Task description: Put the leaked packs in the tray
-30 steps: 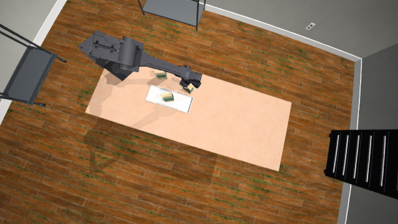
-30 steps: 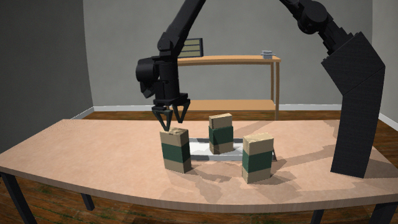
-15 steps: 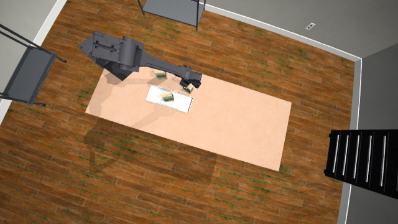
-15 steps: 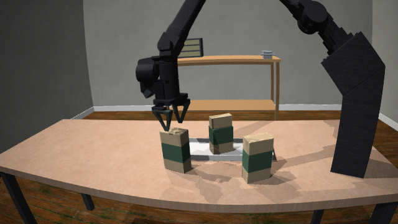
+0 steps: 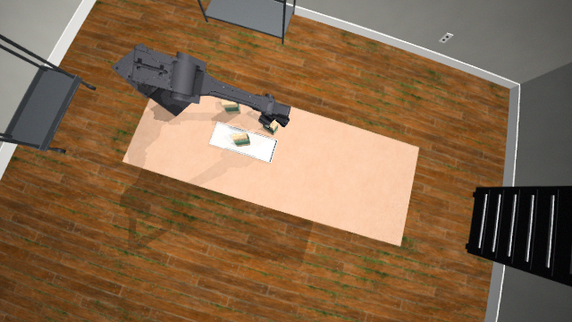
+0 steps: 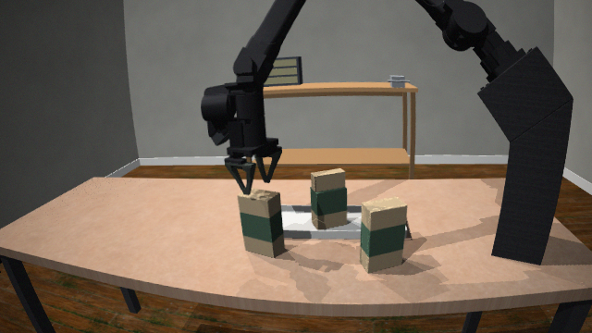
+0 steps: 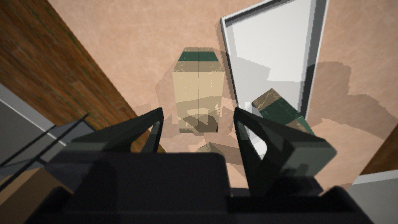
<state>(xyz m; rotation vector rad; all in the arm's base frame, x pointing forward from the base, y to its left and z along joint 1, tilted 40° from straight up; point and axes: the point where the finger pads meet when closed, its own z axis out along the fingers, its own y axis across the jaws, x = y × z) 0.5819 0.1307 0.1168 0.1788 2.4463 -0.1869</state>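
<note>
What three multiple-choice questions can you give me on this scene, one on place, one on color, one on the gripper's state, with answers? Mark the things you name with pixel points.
1. Where is the middle pack in the exterior view?
A) on the floor
B) in the tray
C) on the back shelf

2. What color is each pack's band?
A) red
B) blue
C) green

3. How is the gripper?
A) open
B) shut on a pack
C) shut on the tray

1 B: that pack (image 5: 241,139) (image 6: 328,201) stands inside the tray (image 5: 217,140) (image 6: 319,234) (image 7: 226,47).
2 C: all three show green bands.
3 A: the gripper's (image 6: 257,187) (image 7: 199,111) fingers stand apart, holding nothing.
</note>
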